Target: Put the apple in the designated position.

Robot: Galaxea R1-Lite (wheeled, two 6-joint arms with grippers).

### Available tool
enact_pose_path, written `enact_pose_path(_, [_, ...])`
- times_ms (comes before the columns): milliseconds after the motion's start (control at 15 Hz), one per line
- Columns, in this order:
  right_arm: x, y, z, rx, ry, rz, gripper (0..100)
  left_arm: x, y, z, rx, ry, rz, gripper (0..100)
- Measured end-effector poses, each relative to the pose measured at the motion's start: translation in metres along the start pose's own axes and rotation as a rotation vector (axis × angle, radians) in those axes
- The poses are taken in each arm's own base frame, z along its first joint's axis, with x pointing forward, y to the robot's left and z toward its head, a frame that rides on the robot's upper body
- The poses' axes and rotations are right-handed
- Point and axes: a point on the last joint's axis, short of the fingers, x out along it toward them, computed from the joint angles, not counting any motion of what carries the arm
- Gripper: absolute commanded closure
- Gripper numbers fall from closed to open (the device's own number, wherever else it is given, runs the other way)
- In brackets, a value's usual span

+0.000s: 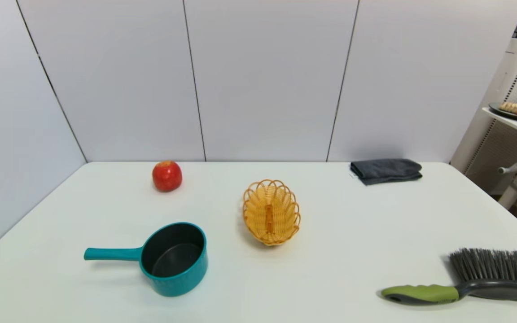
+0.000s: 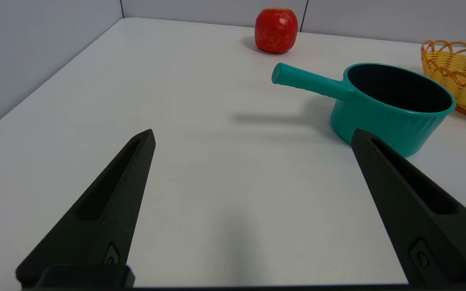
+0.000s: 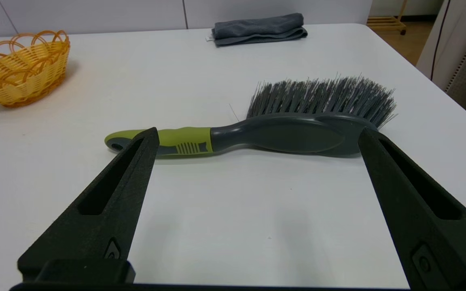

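At the upper left of the head view, close to the back wall, sits the apple (image 1: 167,176), upright on the white table (image 1: 352,251) with its stem dimple facing up, and nothing is touching it. The left wrist view finds it too, at the top of the frame beyond the pan's handle. Below it, at lower left of the head view, there's the teal saucepan (image 1: 174,259), dark inside, its handle pointing toward the left edge of the frame, well apart from the apple. On to the centre: the oval yellow wicker basket (image 1: 271,211), lying lengthwise, nothing inside it that I can see. Upper right, by the wall, a folded grey cloth (image 1: 386,171). Lower right, a hand brush (image 1: 465,280) lies flat, green grip pointing left, grey bristles pointing toward the wall.

Neither arm shows in the head view. In its own wrist view the left tool (image 2: 253,137) hangs over bare table with its two black fingers spread wide, holding nothing, the saucepan just past one fingertip. The right tool (image 3: 259,135) is spread just as wide and holds nothing, low over the table with the brush lying crosswise just beyond its fingertips and the basket off at the upper left of that frame.
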Motion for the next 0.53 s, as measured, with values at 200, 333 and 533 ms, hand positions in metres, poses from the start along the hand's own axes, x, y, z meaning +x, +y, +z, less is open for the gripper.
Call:
enact_pose_path(200, [0.0, 0.0, 0.0, 0.0, 0.0, 0.0, 0, 0.0, 0.0, 0.0, 0.0, 0.0, 0.0, 0])
enact_pose_path(333, [0.0, 0.0, 0.0, 0.0, 0.0, 0.0, 0, 0.0, 0.0, 0.0002, 0.0, -0.002, 0.0, 0])
enact_pose_path(533, [0.0, 0.0, 0.0, 0.0, 0.0, 0.0, 0, 0.0019, -0.0001, 0.0023, -0.002, 0.016, 0.004, 0])
